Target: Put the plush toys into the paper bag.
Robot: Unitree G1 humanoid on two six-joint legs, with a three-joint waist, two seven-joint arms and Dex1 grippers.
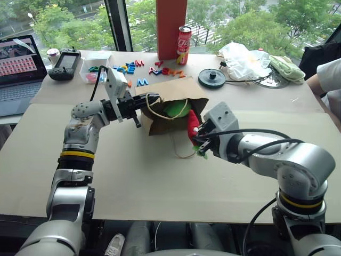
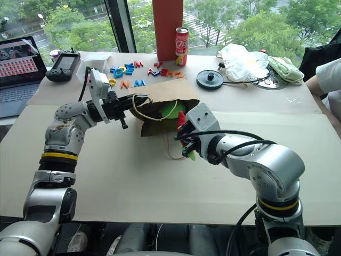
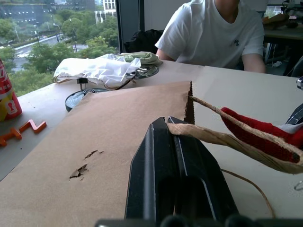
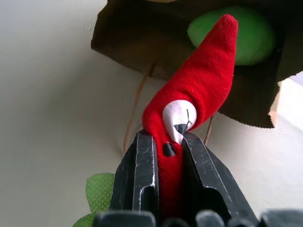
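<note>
Claws number two, both black-fingered. The right claw (image 4: 163,156) is clenched on one red chili toy (image 4: 199,94), its fingers (image 4: 142,175) squeezing the toy's lower body just beside the white mark, with the green leafy tip hanging below the fingers and the red point aimed ahead at the mouth of the paper bag (image 1: 165,109). The point sits at the mouth's edge, not yet clearly inside. Straight beyond that point, within the dark of the bag, lies one lime-green toy (image 4: 234,35), so of two plush toys, one is in the bag and one is in the right claw at the opening.

The left claw (image 3: 173,127) is pinched tight on the bag's upper edge by one twine handle (image 1: 160,112), holding the mouth up and open toward the right claw; the single brown bag lies on its side on the bench (image 1: 133,176) between the two claws. A second twine loop trails on the bench under the right claw.

Beyond the bag, away from both claws, stand one red soda can (image 1: 184,45) and one tall orange block (image 1: 171,26), with a scatter of coloured plastic letters (image 1: 136,66) too many to count surely. Past the right claw's side lie one black round disc (image 1: 211,78), one white plastic bag (image 1: 242,60) and one pale green cloth (image 1: 286,68). Past the left claw's side sit one laptop (image 1: 18,72) and one black handheld controller (image 1: 65,65). One person (image 3: 213,30) in a white shirt sits at the bench's far right.
</note>
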